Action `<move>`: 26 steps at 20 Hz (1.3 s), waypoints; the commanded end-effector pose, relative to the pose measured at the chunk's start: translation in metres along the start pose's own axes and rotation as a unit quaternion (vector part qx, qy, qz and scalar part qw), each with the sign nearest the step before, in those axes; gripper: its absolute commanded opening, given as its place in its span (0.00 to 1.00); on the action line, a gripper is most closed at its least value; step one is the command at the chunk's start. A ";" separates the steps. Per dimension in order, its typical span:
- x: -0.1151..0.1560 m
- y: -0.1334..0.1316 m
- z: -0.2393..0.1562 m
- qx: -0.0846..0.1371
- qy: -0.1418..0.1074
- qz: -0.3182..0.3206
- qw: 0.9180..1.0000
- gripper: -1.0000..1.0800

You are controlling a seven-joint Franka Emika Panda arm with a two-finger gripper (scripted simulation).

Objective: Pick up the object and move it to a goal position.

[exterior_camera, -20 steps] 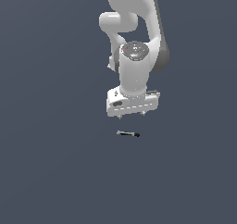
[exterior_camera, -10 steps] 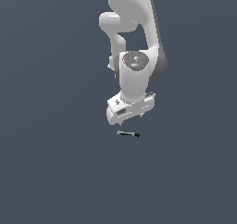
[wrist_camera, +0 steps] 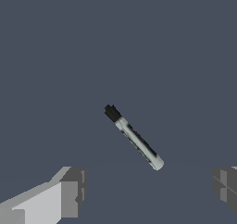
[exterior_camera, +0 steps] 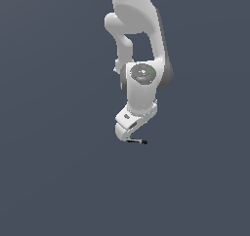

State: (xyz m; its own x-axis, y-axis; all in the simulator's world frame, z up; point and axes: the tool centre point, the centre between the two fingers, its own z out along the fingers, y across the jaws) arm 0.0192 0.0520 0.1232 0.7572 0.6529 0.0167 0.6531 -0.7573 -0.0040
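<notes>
Flat dark blue-grey ground fills both views, with no edge or marking on it. Low over this ground hangs the gripper, at the end of the white arm. In the wrist view its two grey fingers stand wide apart, one at each lower corner, with nothing between their pads. The rod lies flat on the ground in the gap between the fingers but ahead of their tips, touching neither. It sits at a slant to the line between the fingers, its black tip pointing away from the camera and its pale grey end nearer the fingers. In the exterior view the rod shows as a thin dark sliver just below the gripper's lower edge, running towards the exterior view's right; whether metal and rod touch there is too small to tell. Above the gripper the arm rises through a round wrist joint and thick white links to the top of the picture.
</notes>
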 end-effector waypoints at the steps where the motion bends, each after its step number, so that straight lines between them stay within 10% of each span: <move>1: 0.000 0.001 0.007 -0.001 -0.002 -0.038 0.999 0.96; 26: 0.001 0.001 0.060 0.001 -0.009 -0.342 0.940 0.96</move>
State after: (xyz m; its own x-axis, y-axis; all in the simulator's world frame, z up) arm 0.0216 0.0524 0.0645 0.1818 0.9833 -0.0003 0.9833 -0.1818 0.0000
